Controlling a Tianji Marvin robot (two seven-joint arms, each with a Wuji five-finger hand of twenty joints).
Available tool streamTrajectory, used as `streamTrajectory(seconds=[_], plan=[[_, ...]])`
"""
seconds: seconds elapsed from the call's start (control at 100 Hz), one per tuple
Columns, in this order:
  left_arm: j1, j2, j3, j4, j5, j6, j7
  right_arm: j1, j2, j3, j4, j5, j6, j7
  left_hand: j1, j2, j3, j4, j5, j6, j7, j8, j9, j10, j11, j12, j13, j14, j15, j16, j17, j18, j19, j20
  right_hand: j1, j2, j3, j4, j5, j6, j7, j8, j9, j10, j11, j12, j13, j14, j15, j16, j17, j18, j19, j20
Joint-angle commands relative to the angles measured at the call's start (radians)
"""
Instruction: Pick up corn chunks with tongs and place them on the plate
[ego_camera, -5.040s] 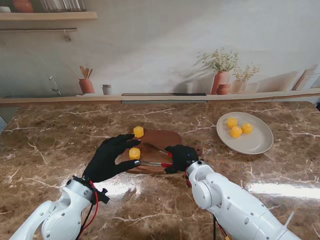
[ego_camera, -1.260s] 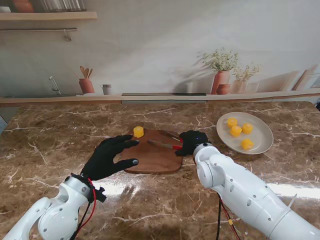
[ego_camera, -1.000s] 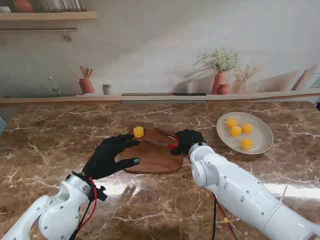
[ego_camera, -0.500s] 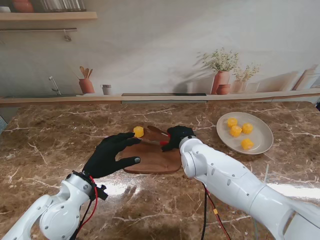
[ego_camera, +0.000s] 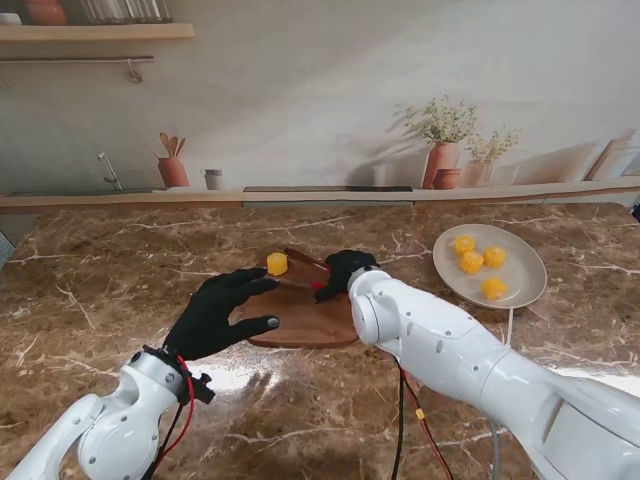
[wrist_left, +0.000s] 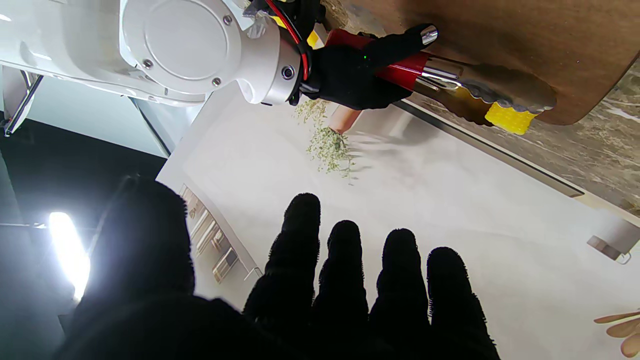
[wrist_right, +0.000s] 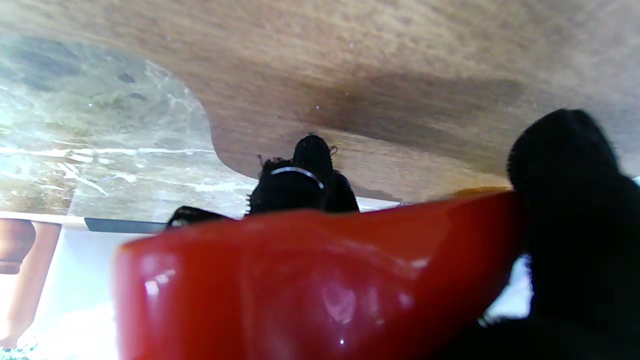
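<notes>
Counting from the stand's view, four corn chunks sit on the plate (ego_camera: 489, 266) at middle right of the frame, and one corn chunk (ego_camera: 277, 264) is left on the cutting board (ego_camera: 300, 318) near the frame's centre. One pair of tongs (ego_camera: 303, 268), red at the handle, is pinched in the right robot hand (ego_camera: 343, 274), whose fingers are closed around that handle. The left robot hand (ego_camera: 218, 310) lies flat with fingers spread, over the board's left edge, holding nothing.

The left wrist view shows what the stand's view only hints at: the metal tips of the tongs (wrist_left: 492, 92) lie right at the yellow chunk (wrist_left: 510, 118), one scalloped tip over it; whether they already squeeze it I cannot tell. It also shows four of the left robot hand's fingers (wrist_left: 345, 272) side by side and apart. The right wrist view is mostly filled by the red handle (wrist_right: 310, 280) and black fingers (wrist_right: 565, 165), with the wooden board (wrist_right: 400, 75) and marble table (wrist_right: 100, 130) beyond; only a sliver of corn shows there.

The last chunk sits near the board's far left corner, close to the edge. Between board and plate lies a strip of bare table (ego_camera: 400, 250), and the plate's near side has open room.
</notes>
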Motion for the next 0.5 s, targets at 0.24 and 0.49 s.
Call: streamTrajectory(seconds=[0.24, 0.49], plan=[[0.024, -0.002, -0.007, -0.011, 0.005, 0.008, 0.007, 0.021, -0.036, -0.030, 0.041, 0.024, -0.012, 0.022, 0.015, 0.022, -0.025, 0.020, -0.001, -0.031, 0.000, 0.008, -0.003, -0.010, -0.018, -0.012, -0.005, -0.043, -0.023, -0.012, -0.013, -0.013, -0.038, -0.003, -0.013, 0.150, 0.379, -0.021, 0.113, -0.119, 0.034, 0.033, 0.098, -0.039, 0.032, 0.018, 0.070, -0.017, 0.106, 0.006, 0.066, -0.079, 0.103, 0.015], [0.033, -0.003, -0.011, -0.016, 0.005, 0.005, 0.009, -0.013, 0.002, -0.012, -0.022, -0.036, -0.014, 0.014, 0.019, 0.023, -0.025, 0.020, -0.004, -0.031, -0.001, 0.008, -0.007, -0.011, -0.020, -0.013, -0.008, -0.045, -0.025, -0.013, -0.013, -0.015, -0.044, -0.005, 0.160, 0.288, 0.278, -0.083, 0.191, -0.155, 0.178, -0.083, 0.215, -0.041, 0.029, 0.048, 0.111, 0.032, 0.126, 0.001, 0.076, -0.002, 0.138, 0.008]])
